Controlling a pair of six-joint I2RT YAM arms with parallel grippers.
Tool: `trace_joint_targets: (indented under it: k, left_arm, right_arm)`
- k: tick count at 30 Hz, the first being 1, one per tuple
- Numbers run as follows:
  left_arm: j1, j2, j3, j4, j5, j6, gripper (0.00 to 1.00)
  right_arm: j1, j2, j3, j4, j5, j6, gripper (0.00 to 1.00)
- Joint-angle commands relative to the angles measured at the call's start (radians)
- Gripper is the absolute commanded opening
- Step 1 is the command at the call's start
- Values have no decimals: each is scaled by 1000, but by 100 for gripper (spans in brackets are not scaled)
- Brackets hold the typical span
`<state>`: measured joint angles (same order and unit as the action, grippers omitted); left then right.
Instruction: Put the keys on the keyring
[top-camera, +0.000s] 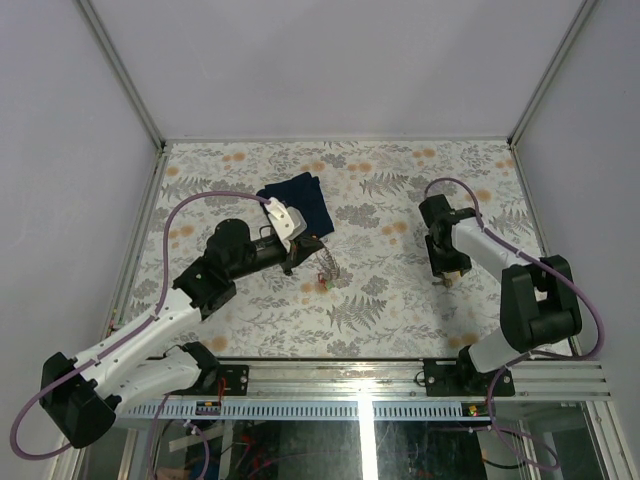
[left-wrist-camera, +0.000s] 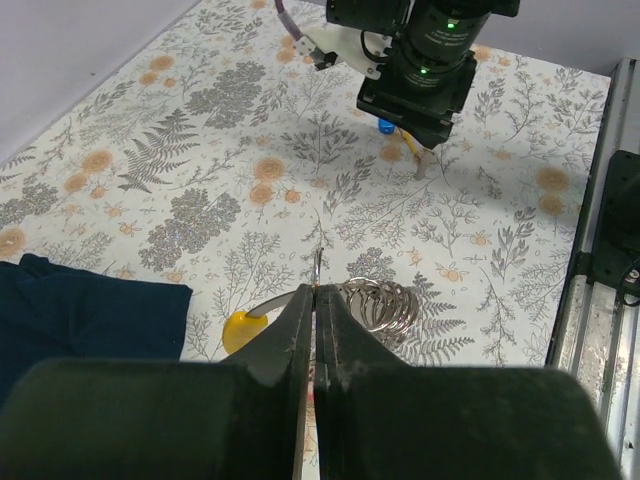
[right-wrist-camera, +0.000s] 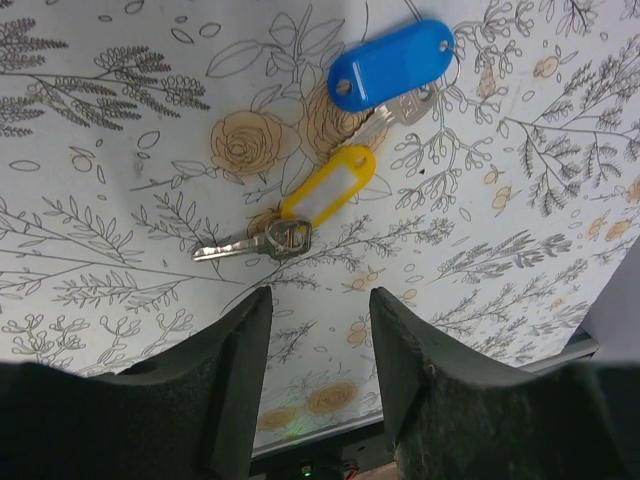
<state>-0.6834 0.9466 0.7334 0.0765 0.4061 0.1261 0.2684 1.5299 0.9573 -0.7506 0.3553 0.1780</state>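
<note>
Right wrist: R fingers (right-wrist-camera: 235, 380) half open, empty, yellow-tag key (right-wrist-camera: 318, 192) just ahead; L fingers (left-wrist-camera: 285, 345) pinched shut on keyring (left-wrist-camera: 380, 303).

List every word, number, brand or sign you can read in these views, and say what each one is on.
None: no view shows readable text.
blue tag: plain plastic, no print.
yellow tag: its white insert is blank.
silver key on the yellow tag: any stamp on its head is too small to read.
table cover: floral drawing only, no lettering.
</note>
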Motion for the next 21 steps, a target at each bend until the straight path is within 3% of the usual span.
trace_joint_targets:
  k: [1, 21]
  left_arm:
    - [13, 3, -5, 110, 39, -18, 0]
    - [36, 7, -7, 121, 69, -22, 0]
  right_arm:
    - [6, 59, 56, 1, 55, -46, 49]
    - [6, 218, 107, 13, -49, -126, 43]
